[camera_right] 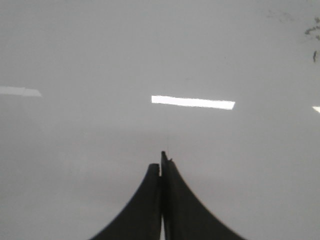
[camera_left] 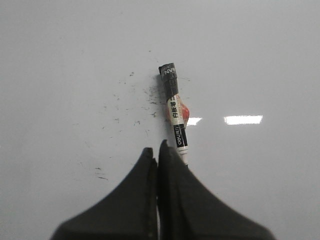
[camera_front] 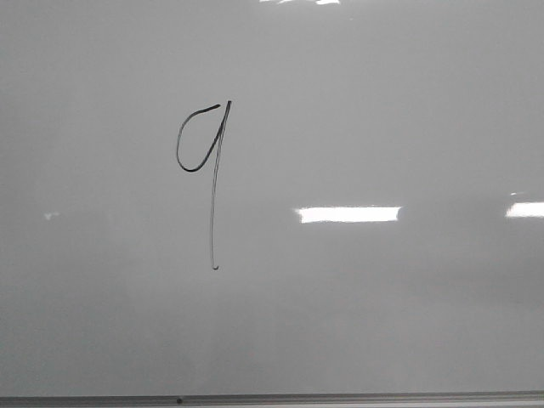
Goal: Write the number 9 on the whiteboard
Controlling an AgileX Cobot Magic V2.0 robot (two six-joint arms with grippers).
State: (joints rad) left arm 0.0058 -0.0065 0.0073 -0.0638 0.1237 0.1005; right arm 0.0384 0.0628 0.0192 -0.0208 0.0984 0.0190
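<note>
The number 9 [camera_front: 212,212] is drawn in thin black marker on the whiteboard [camera_front: 382,306], left of centre, with a narrow loop and a long straight tail. No gripper shows in the front view. In the left wrist view my left gripper [camera_left: 156,149] is shut and empty over the board [camera_left: 60,60]. A black and white marker [camera_left: 175,112] with a black cap lies on the board just beyond the fingertips, its near end hidden behind one finger [camera_left: 172,160]. In the right wrist view my right gripper [camera_right: 161,159] is shut and empty over bare board [camera_right: 75,50].
The board's thin grey frame edge [camera_front: 340,398] runs along the bottom of the front view. Small black ink specks [camera_left: 125,107] lie around the marker. A few dark marks [camera_right: 312,32] show at one corner of the right wrist view. Bright light reflections [camera_front: 348,214] lie on the board.
</note>
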